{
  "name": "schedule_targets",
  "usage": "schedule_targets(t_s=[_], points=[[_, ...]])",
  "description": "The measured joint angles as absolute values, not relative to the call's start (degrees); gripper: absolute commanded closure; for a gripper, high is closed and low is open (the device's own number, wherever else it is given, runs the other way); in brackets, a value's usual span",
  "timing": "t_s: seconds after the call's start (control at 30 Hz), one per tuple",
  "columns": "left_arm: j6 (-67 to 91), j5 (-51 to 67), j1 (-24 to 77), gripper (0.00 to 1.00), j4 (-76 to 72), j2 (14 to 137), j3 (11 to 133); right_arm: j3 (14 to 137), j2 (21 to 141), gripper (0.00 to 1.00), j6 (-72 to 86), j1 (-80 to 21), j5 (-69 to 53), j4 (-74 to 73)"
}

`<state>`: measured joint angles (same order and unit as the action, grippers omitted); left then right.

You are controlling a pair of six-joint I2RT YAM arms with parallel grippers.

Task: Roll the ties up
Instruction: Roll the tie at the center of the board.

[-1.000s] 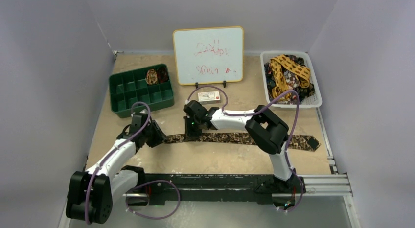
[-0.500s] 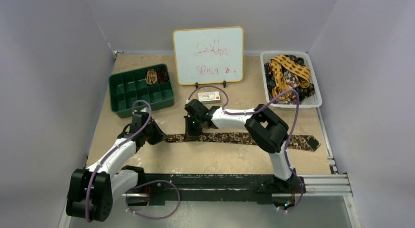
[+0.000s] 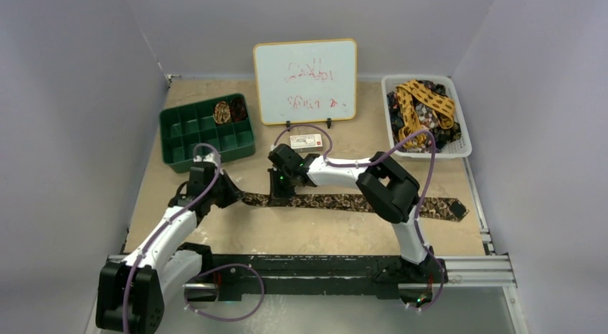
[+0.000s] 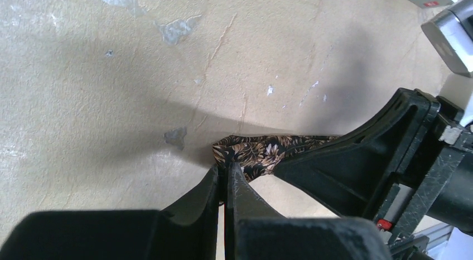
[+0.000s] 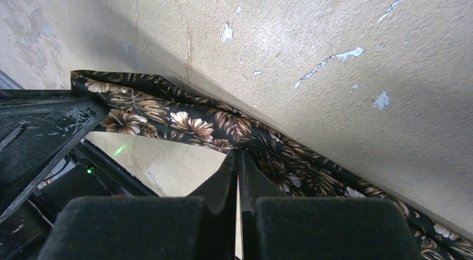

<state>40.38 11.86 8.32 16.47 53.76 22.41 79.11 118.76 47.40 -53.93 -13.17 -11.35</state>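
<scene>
Left wrist, tie (image 4: pixel 262 152) tip hidden between fingers (image 4: pixel 199 196)

Shows a worn tan table (image 3: pixel 323 237), scuffed and flecked with pale chips. Holds at the back left a green tray (image 3: pixel 188 126) divided into compartments, at the back middle a whiteboard (image 3: pixel 305 79) propped upright on a stand with a small flat box (image 3: pixel 307 140) just in front of it, and at the back right a white basket (image 3: pixel 452 153) near the table's right edge. Bears across the middle a long dark tie (image 3: pixel 351 202) with a brown leaf print, flat along most of its length, its left end lifted off the surface.
</scene>
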Motion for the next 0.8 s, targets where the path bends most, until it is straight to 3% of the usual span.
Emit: schedule_targets(t_s=[0.37,0.8], points=[[37.82,7.7,15.57,1.0,19.07,55.4,27.46,79.46,118.5,1.0,46.5,-53.93,-13.02,-11.57],[35.18,4.16,17.02,1.0,21.19,55.81,28.58,79.42,114.93,1.0,45.82,-53.87,-12.56,-9.98]])
